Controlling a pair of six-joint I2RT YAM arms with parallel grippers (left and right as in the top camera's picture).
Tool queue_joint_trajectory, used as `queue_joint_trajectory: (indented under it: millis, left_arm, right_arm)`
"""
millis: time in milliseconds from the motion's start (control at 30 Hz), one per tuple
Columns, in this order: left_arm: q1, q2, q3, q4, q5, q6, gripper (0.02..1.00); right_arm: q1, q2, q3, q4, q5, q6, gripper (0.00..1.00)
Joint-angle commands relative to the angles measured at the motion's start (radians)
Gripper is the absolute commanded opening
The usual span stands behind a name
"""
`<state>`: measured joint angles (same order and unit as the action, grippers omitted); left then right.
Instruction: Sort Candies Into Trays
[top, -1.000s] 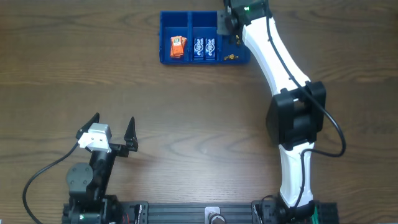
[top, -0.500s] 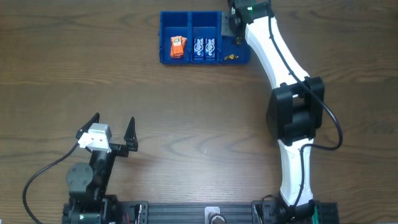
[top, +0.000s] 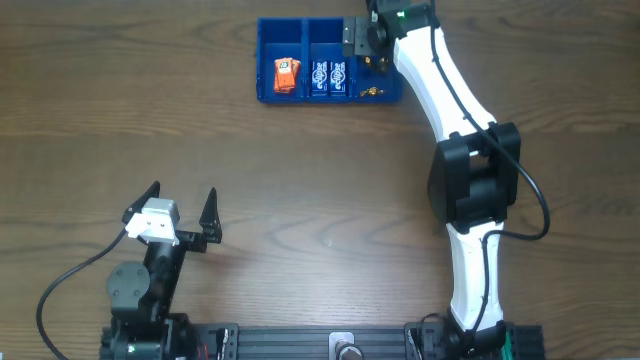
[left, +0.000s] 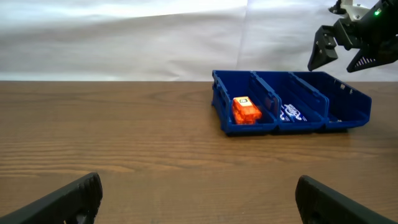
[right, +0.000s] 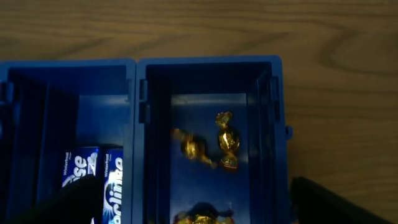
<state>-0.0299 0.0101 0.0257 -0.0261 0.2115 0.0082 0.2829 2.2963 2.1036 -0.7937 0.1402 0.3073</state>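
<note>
Blue tray (top: 262, 60) has gold candies (right: 227, 140) grouped in its end compartment, so my right gripper (left: 341, 57) hangs over it open and empty.

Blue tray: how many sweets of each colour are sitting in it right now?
Orange packs: at least 2 (a stack, exact count hard to tell)
Blue packs: 2
Gold-wrapped sweets: 3, one of them cut off at the picture's edge
Total: at least 7

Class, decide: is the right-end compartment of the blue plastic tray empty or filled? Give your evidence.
Not empty: several gold-wrapped candies lie on its floor, within the walls of the blue plastic tray.
</note>
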Motion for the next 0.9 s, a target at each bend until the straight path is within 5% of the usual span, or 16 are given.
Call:
queue_joint_trajectory:
  millis: [33,267,500,900]
  left_arm:
    - [-0.003,-0.006,-0.021,-0.029,0.018,0.014,0.998]
    - [-0.003,-0.006,-0.021,-0.029,0.018,0.014,0.998]
    - [-0.003,-0.006,-0.021,-0.029,0.018,0.014,0.998]
    - [-0.003,-0.006,-0.021,-0.029,0.018,0.014,0.998]
  right_arm:
    - [-0.004,-0.002,0.022,-0.021,-0.003,-0.007,0.998]
    - [-0.004,-0.141,0.022,-0.150,0.006,-0.112,1.000]
    - [-0.003,-0.436,-0.011,-0.294,0.122,-0.153,1.000]
    - [-0.033,-1.156,-0.560,-0.229,0.148,-0.177,0.998]
